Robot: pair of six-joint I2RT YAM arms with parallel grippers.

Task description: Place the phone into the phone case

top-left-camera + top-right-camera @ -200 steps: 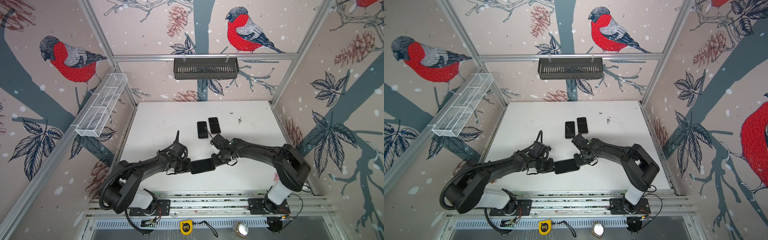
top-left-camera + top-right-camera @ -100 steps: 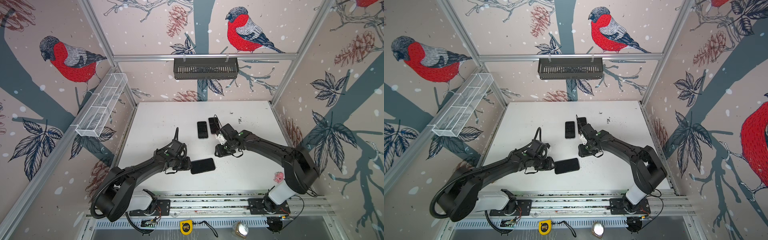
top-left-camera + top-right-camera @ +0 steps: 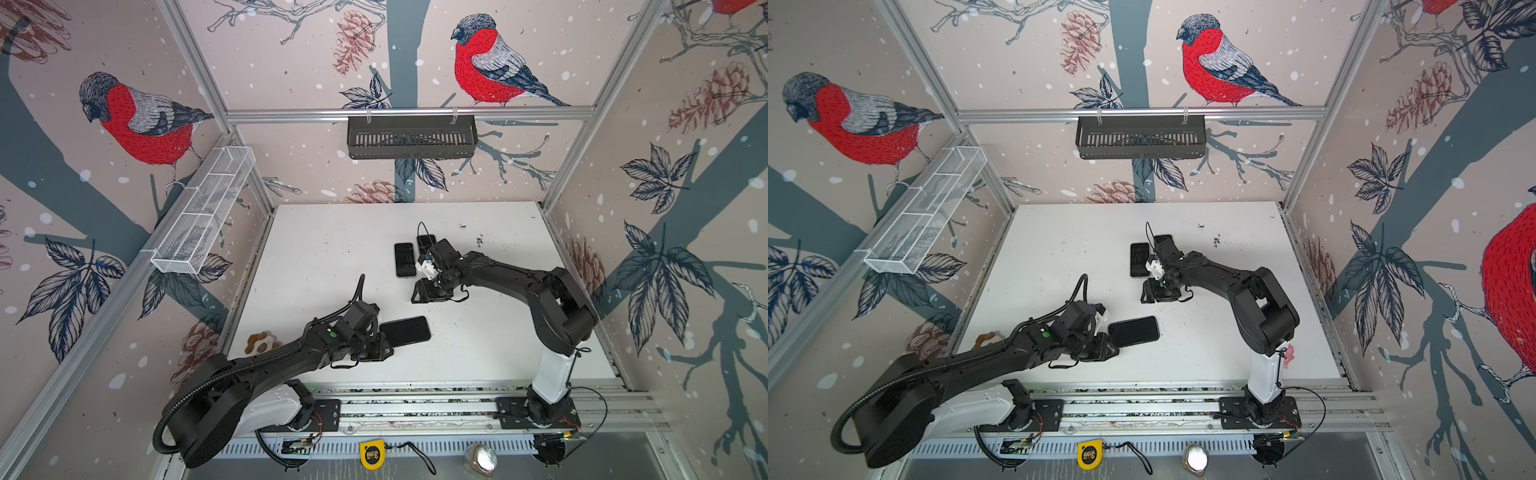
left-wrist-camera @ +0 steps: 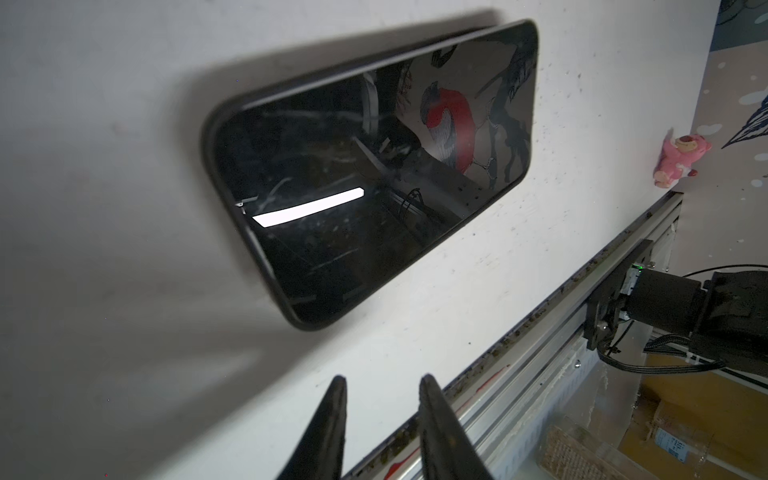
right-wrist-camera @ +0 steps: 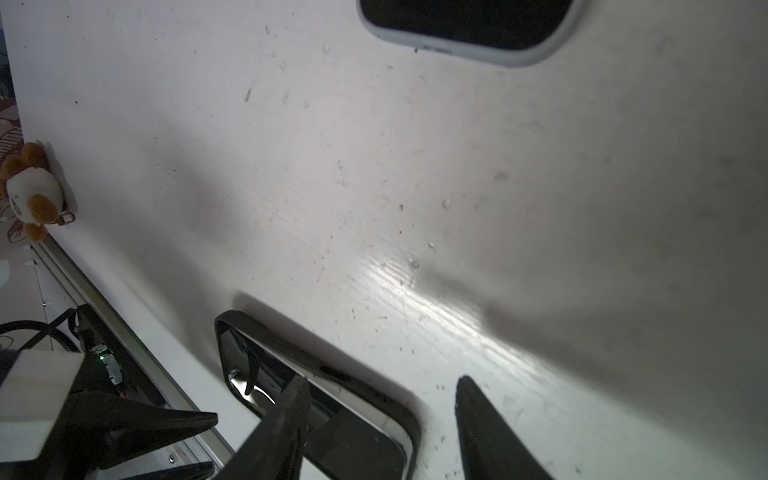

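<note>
Left claw (image 4: 383,377): released, tips slightly parted, nothing between them, just short of the phone (image 3: 405,331). Right claw (image 5: 381,379): released, empty, apart from the phone toward the rear. Phone lies screen-up inside the black phone case (image 4: 305,325), front-centre of bench (image 3: 332,257). Full seating cannot be confirmed. Another dark handset (image 3: 405,259) lies further back.

Left arm (image 3: 266,365) low, jaws slightly parted; right arm (image 3: 507,274) extended, jaws wider.

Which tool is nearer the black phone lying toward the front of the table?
Left. The left tool sits just off one short end of the phone, open and not touching it. The right tool is clearly farther off, toward the back of the table.
</note>
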